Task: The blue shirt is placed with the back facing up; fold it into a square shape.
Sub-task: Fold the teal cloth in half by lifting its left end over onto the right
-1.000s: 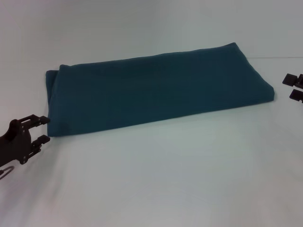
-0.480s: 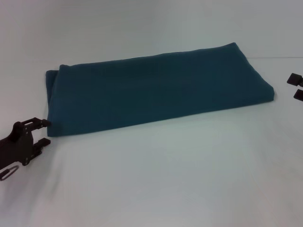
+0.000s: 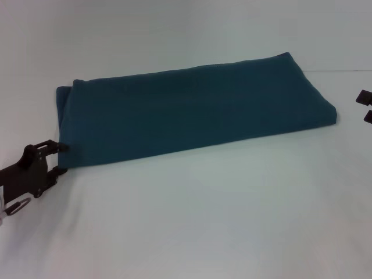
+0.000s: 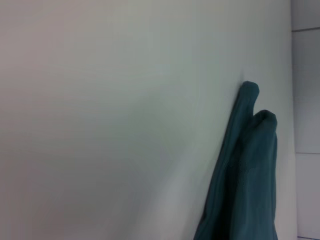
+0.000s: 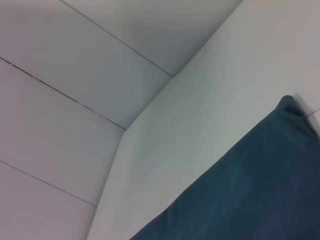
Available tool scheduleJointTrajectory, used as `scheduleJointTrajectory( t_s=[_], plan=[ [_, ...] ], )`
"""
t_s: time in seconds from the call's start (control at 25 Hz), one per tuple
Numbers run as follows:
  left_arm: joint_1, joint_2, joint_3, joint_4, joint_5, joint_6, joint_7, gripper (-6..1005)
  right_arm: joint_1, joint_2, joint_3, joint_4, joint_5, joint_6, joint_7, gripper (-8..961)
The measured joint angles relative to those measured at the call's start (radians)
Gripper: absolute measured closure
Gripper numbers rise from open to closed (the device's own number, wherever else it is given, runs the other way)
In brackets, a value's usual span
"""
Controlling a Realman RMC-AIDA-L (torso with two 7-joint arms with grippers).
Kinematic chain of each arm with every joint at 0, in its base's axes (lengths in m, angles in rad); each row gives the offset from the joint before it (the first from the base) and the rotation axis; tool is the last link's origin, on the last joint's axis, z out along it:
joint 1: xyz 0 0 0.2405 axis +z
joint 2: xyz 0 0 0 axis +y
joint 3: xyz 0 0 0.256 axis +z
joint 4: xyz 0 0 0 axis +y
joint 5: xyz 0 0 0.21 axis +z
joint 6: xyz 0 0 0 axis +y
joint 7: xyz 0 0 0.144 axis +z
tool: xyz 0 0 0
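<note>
The blue shirt lies on the white table as a long folded band, plain side up, running from the left to the far right. My left gripper is open at the shirt's near left corner, one finger on either side of the corner's edge, with nothing gripped. At the right edge of the head view my right gripper is open, a little beyond the shirt's right end and partly out of frame. In the left wrist view the shirt's folded layered edge shows. In the right wrist view one corner of the shirt shows.
The white table stretches in front of the shirt. A pale panelled wall rises behind the table's back edge.
My left gripper has slid right to the shirt's near left corner. The right gripper has drawn farther right, towards the edge of the head view. The shirt has not moved.
</note>
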Motion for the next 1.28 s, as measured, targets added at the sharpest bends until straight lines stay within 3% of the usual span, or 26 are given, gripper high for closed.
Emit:
scheduleJointTrajectory(
  t_s=[0.8, 1.28],
  plan=[
    [-0.102, 0.007, 0.002, -0.078, 0.003, -0.098, 0.038, 440, 0.001, -0.003, 0.013, 0.012, 0.001, 0.003, -0.003, 87],
    [-0.115, 0.009, 0.006, -0.092, 0.001, -0.116, 0.069, 440, 0.002, -0.003, 0.023, 0.011, 0.003, 0.003, -0.004, 88]
  ],
)
